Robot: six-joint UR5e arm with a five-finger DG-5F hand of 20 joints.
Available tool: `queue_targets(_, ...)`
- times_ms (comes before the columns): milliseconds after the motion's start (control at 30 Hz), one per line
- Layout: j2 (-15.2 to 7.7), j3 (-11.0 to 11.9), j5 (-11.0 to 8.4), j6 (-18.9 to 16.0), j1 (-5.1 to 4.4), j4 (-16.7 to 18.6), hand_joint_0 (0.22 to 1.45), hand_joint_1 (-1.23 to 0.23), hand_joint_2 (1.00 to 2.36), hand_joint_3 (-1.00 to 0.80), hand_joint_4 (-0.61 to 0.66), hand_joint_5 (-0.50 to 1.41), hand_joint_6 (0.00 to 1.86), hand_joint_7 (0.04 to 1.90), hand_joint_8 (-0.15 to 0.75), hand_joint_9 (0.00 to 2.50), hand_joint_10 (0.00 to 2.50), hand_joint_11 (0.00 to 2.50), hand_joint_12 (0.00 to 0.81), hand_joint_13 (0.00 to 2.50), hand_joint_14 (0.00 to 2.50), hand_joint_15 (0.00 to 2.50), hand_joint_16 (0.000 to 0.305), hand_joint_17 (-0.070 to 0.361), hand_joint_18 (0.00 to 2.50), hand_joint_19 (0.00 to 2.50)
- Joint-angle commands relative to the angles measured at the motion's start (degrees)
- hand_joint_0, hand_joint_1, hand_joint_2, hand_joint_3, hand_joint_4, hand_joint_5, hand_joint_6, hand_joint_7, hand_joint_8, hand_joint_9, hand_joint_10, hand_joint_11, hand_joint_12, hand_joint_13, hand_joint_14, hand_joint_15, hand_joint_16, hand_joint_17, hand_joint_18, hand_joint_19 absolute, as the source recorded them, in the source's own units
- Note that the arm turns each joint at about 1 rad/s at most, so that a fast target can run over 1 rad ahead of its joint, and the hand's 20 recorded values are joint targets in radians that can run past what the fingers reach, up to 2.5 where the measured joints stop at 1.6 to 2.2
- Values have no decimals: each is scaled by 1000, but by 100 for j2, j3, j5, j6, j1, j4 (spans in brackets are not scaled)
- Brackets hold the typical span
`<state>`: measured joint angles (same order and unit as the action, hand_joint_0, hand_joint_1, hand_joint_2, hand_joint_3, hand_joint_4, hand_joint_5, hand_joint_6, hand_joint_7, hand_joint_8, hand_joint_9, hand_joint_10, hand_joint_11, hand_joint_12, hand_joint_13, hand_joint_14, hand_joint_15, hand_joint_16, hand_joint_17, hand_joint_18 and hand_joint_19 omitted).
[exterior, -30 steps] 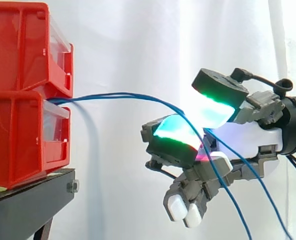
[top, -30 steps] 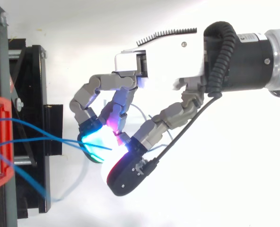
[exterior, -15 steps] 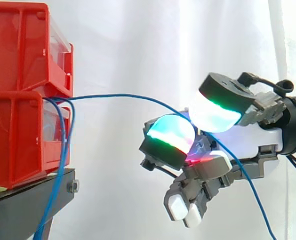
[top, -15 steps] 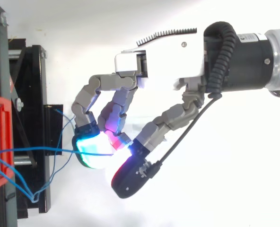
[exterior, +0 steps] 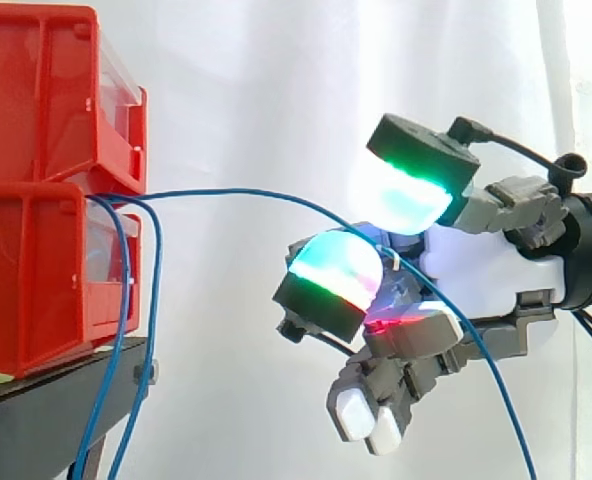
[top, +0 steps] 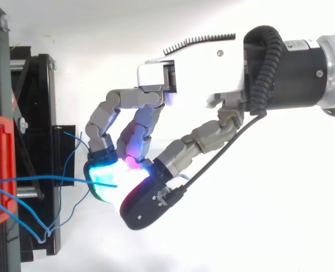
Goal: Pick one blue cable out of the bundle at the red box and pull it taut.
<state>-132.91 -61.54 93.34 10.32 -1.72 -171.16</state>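
Cable (exterior: 236, 190) looks thin, light, floppy and probably slick, arcing slack from red box (exterior: 36, 270) to hand (exterior: 476, 270), whose curled pads (exterior: 336, 265) pinch it mid-span: best hold there, firm squeeze to stop slipping.

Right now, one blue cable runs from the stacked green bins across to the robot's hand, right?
Not green: the side view shows the stacked bins are red. One blue cable does run from them across to the hand.

Two stacked red bins (exterior: 36, 200) on black stand (exterior: 46, 415)
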Motion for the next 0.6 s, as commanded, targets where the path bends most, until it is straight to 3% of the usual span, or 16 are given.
queue_targets(0, 2, 2, 0, -3, -3, -5, 584, -749, 1009, -380, 34, -125, 881, 934, 359, 1115, 3, 1197, 405, 812, 13, 448, 54, 122, 689, 428)
queue_targets(233, 2, 2, 0, -3, -3, 4, 609, -811, 1014, -253, 107, -120, 915, 937, 375, 1109, 2, 1192, 407, 818, 13, 440, 54, 122, 713, 410)
queue_targets(567, 2, -7, 0, -3, -3, 4, 648, -874, 1016, -258, 124, -119, 911, 996, 374, 1115, 3, 1192, 402, 823, 13, 435, 53, 120, 731, 397)
